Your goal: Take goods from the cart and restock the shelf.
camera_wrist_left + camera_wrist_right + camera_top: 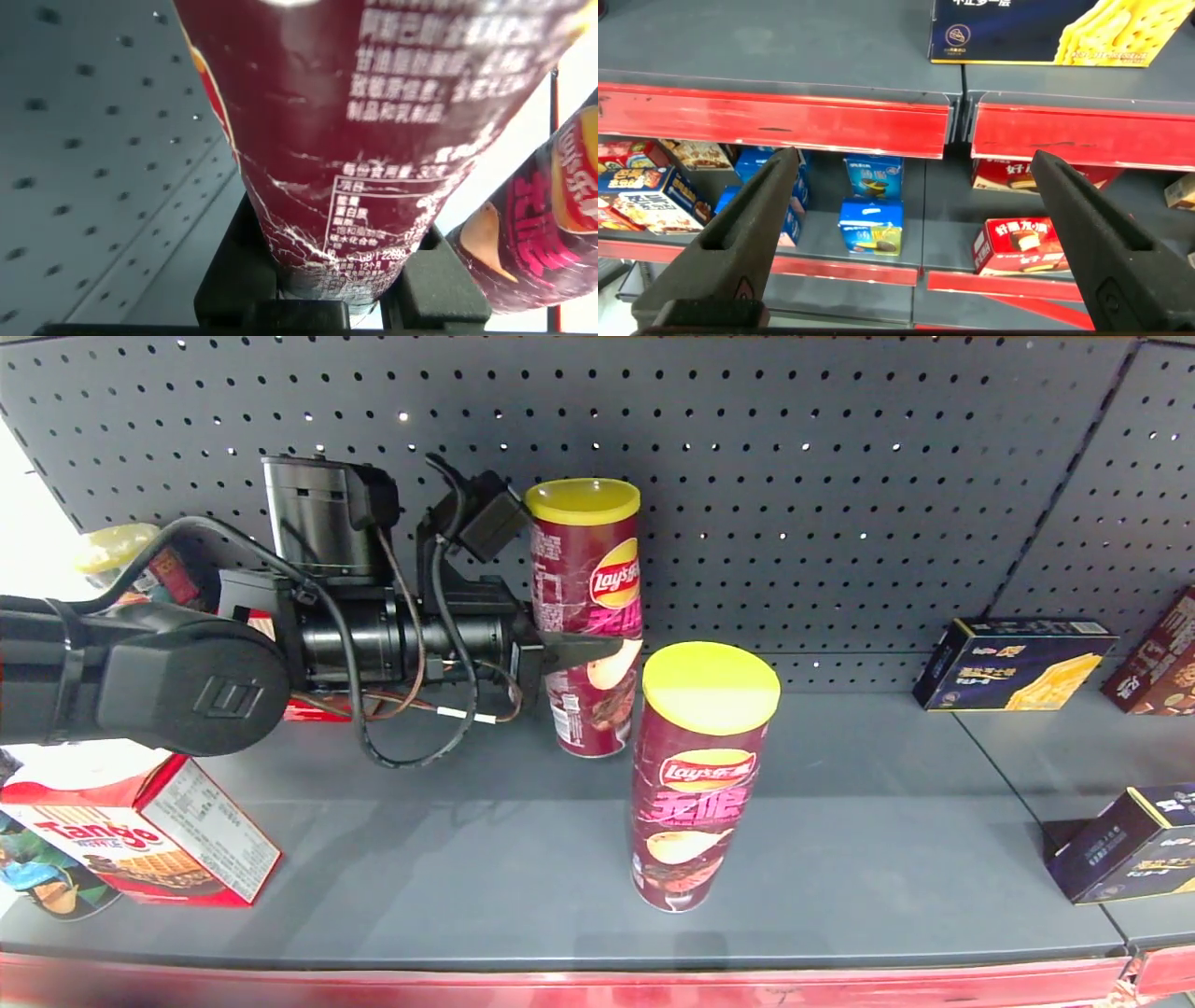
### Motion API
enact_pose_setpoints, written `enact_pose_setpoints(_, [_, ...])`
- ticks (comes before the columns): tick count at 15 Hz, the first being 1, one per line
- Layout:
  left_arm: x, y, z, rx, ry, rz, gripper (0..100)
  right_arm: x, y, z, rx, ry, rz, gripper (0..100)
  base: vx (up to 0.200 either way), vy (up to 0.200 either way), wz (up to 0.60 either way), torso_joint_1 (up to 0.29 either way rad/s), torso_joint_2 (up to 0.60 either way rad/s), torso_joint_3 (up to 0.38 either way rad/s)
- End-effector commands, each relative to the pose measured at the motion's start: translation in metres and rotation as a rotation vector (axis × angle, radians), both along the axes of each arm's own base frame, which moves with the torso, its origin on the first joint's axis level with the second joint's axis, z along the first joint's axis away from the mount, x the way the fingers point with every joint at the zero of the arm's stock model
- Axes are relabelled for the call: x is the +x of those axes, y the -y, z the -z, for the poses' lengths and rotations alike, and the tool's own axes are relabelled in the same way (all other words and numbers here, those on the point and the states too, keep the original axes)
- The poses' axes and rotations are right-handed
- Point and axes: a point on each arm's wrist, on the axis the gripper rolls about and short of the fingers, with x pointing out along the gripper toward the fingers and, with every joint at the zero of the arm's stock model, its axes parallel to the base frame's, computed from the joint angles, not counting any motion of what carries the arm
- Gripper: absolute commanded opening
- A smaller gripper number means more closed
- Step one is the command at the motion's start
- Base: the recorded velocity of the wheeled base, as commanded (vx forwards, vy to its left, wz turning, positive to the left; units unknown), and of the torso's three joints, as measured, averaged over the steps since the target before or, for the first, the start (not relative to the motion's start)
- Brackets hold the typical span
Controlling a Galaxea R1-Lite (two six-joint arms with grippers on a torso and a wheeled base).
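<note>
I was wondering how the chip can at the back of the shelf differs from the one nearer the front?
The rear chip can is clamped in the left gripper; the front chip can stands free of any gripper. The rear one is close to the pegboard; the front one stands nearer the shelf edge, to the robot's right. Both are upright maroon tubes with yellow lids.

A grey perforated back panel [840, 448] is seen across the rear. A dark blue biscuit box [1013, 663] is laid flat at the panel's foot, toward its right end, with a maroon box [1158, 653] just beyond it. Another dark blue box [1120, 845] is set well forward of the panel. A red wafer box [140, 845] is propped askew, well forward of its left end.
</note>
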Motion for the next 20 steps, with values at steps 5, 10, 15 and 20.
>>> enact_pose_setpoints(5, [0.024,0.016,0.023,0.042,0.004,0.018,0,0.000,0.000,0.000,-0.001,-0.002,0.000,100,0.000,0.000,0.00,0.000,0.00,0.000])
enact_pose_setpoints(10, [0.040,0.022,0.033,0.045,0.018,0.015,0,0.000,0.000,0.000,-0.001,-0.002,0.000,100,0.000,0.000,0.00,0.000,0.00,0.000])
enact_pose_setpoints(15, [0.050,0.027,0.039,0.038,0.032,0.015,0,0.000,0.000,0.000,-0.001,-0.002,0.000,100,0.000,0.000,0.00,0.000,0.00,0.000])
enact_pose_setpoints(20, [0.058,0.032,0.048,0.031,0.052,0.016,0,0.000,0.000,0.000,-0.001,-0.002,0.000,100,0.000,0.000,0.00,0.000,0.00,0.000])
